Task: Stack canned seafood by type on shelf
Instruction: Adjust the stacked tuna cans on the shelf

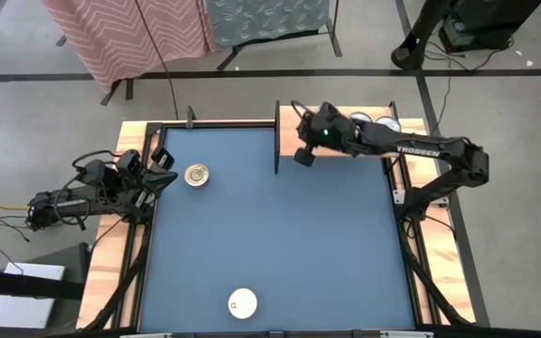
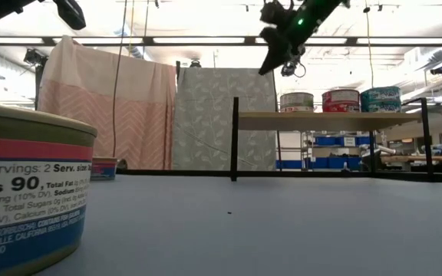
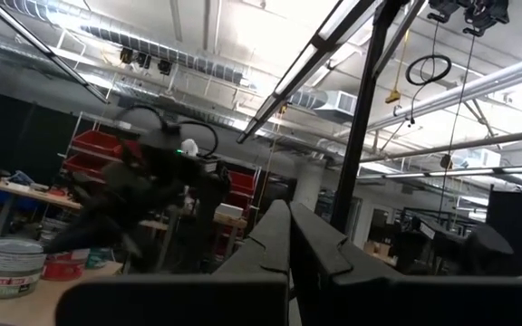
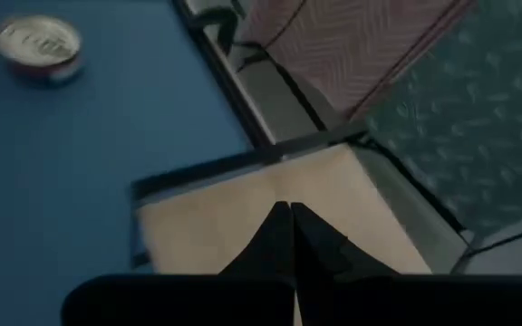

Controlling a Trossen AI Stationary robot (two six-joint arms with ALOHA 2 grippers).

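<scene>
Two tins are seen loose on the blue table [image 1: 280, 235]: a gold-lidded tin [image 1: 195, 176] at the far left and a white-lidded tin [image 1: 242, 303] at the near edge, well apart. Three tins [image 2: 338, 100] are shown by the low view standing side by side on the shelf [image 1: 289, 139], toward its right end; whether any are stacked there cannot be told. The task is judged partly done, with at least these two tins left to be brought over and sorted by type.

The right gripper [image 1: 303, 157] is held above the shelf's left end, its fingers pressed together with nothing between them. The shelved tins lie to its right; the gold-lidded tin is well off to its left on the table.

The left gripper [image 1: 162, 178] is raised at the table's left edge, clenched and empty, with the gold-lidded tin just beside it.
</scene>
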